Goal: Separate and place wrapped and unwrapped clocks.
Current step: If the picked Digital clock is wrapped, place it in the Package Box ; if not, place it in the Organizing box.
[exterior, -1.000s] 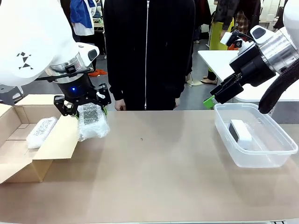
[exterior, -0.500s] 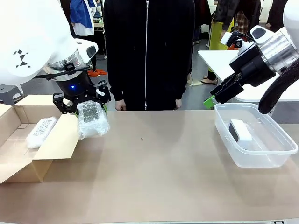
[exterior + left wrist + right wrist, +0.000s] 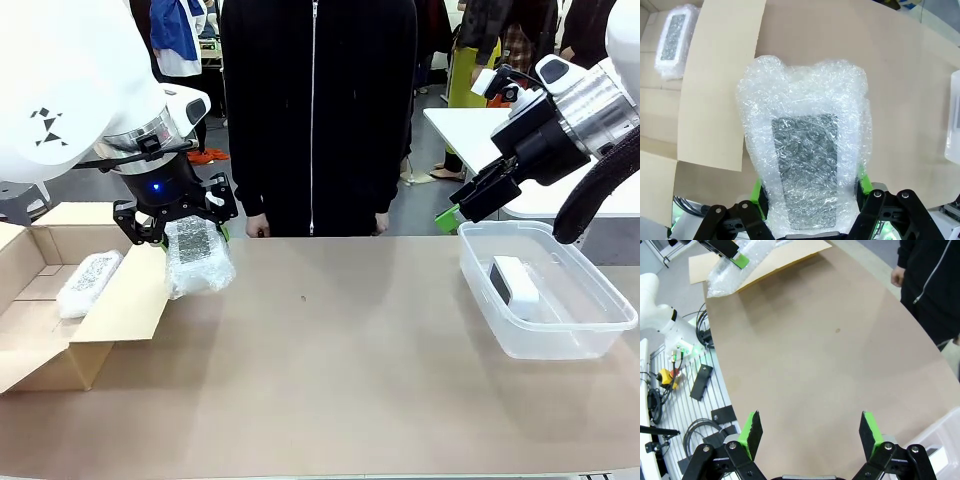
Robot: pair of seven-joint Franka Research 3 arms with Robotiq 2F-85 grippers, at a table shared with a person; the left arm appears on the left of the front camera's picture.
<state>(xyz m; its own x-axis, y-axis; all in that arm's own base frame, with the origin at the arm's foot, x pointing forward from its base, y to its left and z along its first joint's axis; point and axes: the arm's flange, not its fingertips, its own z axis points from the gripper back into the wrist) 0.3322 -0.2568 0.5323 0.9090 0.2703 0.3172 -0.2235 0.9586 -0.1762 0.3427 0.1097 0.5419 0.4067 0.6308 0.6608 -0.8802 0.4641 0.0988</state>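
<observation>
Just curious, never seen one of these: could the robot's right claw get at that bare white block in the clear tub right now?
Probably yes. The right claw hangs open just beyond the tub's far left corner, the tub has no lid, and the white block lies alone inside.

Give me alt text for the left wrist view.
The left gripper holds a bubble-wrapped clock over the brown table, beside the open cardboard box where a second wrapped clock lies.
</observation>
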